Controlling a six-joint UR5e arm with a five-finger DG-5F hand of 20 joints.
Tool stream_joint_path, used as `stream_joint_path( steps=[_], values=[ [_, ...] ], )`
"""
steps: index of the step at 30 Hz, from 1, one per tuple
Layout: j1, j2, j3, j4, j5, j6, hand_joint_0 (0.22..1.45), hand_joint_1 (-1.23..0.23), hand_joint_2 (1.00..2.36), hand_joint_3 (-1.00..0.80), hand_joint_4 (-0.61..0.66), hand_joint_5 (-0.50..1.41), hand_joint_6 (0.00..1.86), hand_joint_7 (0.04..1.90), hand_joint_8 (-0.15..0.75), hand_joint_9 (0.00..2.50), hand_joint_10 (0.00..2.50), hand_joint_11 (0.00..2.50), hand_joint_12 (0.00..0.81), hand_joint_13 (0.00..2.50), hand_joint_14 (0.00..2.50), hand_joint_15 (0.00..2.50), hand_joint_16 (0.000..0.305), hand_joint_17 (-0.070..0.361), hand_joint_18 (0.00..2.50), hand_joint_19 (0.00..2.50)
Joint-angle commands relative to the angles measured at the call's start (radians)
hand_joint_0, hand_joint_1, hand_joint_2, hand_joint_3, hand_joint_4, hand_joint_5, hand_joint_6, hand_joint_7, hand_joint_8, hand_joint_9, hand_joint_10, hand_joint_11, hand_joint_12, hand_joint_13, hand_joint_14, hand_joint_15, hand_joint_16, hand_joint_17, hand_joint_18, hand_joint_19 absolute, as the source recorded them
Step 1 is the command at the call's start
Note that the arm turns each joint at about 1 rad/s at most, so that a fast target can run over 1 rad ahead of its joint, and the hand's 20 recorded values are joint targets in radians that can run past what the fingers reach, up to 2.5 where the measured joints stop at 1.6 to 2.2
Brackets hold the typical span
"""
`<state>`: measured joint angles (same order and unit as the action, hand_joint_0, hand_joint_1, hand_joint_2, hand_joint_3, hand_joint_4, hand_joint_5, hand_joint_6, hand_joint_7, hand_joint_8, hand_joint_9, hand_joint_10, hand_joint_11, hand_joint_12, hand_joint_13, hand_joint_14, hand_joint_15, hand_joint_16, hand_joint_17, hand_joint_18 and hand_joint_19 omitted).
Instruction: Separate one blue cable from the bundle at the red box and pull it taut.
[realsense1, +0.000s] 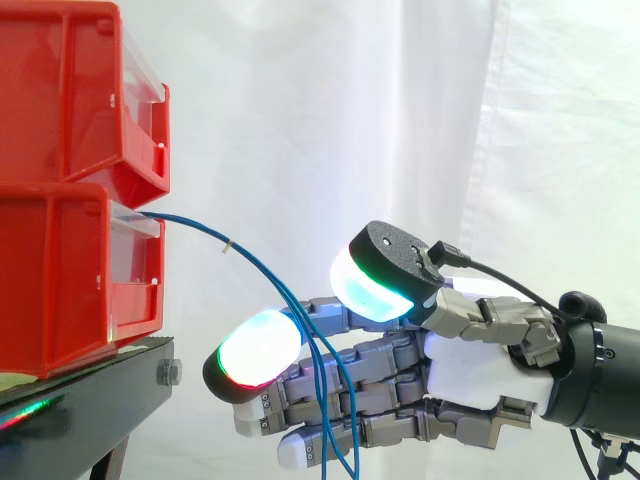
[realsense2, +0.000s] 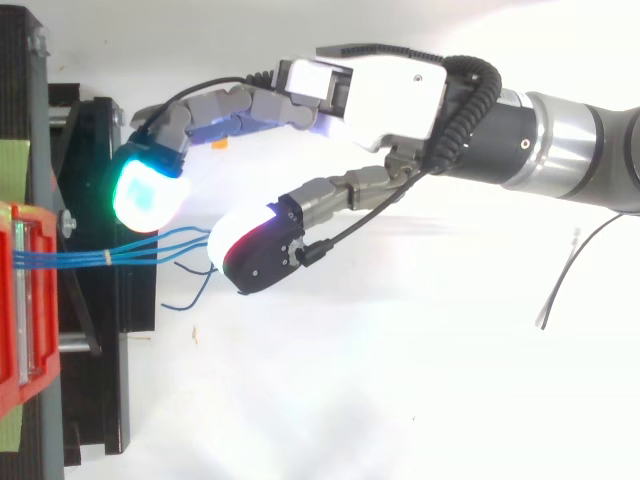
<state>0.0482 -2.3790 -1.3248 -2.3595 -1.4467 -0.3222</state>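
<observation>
Several blue cables (realsense2: 70, 259) arc from box (realsense1: 60, 290) toward hand (realsense1: 470, 365).

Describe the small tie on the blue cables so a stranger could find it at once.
Start at the stacked red bins on the black stand. Blue cables leave the lower bin's front and droop toward the hand. The tie is the one pale band round them, just before they fan apart.

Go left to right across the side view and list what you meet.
red bins, stacked → blue cables arcing out from the lower bin → hand with its glowing pads → black arm at the right edge.
</observation>
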Motion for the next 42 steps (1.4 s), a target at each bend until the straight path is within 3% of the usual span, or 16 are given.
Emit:
stream_joint_path(
  steps=[1, 12, 39, 40, 42],
  values=[
    [0.002, 0.000, -0.001, 0.003, -0.003, 0.008, 0.50, -0.59, 1.00, -0.50, 0.32, -0.20, 0.50, 0.89, 0.337, 0.43, 0.01, 0.32, 0.371, 0.27, 0.01, 0.18, 0.052, 0.116, 0.31, 0.40],
    [0.029, 0.000, -0.001, 0.006, 0.003, 0.022, 0.47, -0.55, 1.00, -0.50, 0.35, -0.19, 0.50, 0.90, 0.355, 0.47, 0.01, 0.32, 0.388, 0.32, 0.01, 0.19, 0.055, 0.123, 0.37, 0.41],
    [0.032, -0.002, -0.001, 0.045, 0.003, 0.038, 0.54, -0.52, 1.00, -0.50, 0.34, -0.18, 0.50, 0.91, 0.340, 0.50, 0.01, 0.33, 0.363, 0.37, 0.01, 0.21, 0.050, 0.112, 0.40, 0.44],
    [0.033, -0.023, 0.006, 0.045, 0.003, 0.040, 0.54, -0.52, 1.00, -0.50, 0.34, -0.18, 0.50, 0.91, 0.341, 0.51, 0.01, 0.34, 0.363, 0.37, 0.01, 0.21, 0.050, 0.112, 0.40, 0.44],
    [0.032, -0.026, 0.012, 0.045, 0.000, 0.045, 0.55, -0.53, 1.00, -0.50, 0.34, -0.18, 0.50, 0.93, 0.342, 0.52, 0.01, 0.34, 0.363, 0.37, 0.01, 0.21, 0.050, 0.112, 0.41, 0.44]
  ],
)
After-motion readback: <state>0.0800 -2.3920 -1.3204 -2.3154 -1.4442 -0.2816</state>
